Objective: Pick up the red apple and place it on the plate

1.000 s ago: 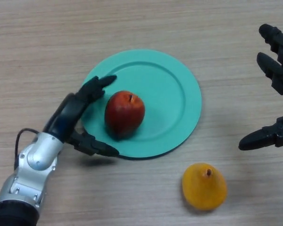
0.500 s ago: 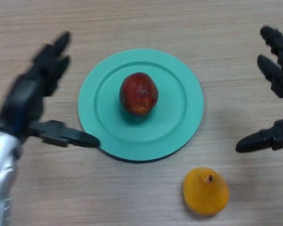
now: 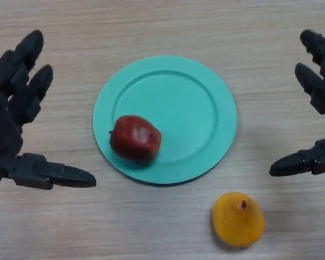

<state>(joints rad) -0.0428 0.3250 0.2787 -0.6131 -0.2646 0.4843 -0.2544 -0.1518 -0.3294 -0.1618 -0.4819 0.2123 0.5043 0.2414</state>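
Apple's rolled down-left, and the left hand's pulled clear!
Red apple (image 3: pixel 135 138) sits near the plate (image 3: pixel 206 92) rim; left hand (image 3: pixel 11 130) and right hand (image 3: pixel 319 108) splayed, empty — placing looks done, just retreat.

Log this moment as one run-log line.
round red apple: on teal round plate, lower-left | left hand: open, clear | right hand: open, idle | orange fruit: on table

The left hand (image 3: pixel 11 124) is cut off by the left edge of the frame; its palm is only partly in view. The right hand (image 3: pixel 322 103) is cut off by the right edge, showing only its fingers (image 3: pixel 314 81). The red apple (image 3: pixel 135 138) hides part of the plate (image 3: pixel 195 86) beneath it. The desk (image 3: pixel 162 27) runs past all four edges.
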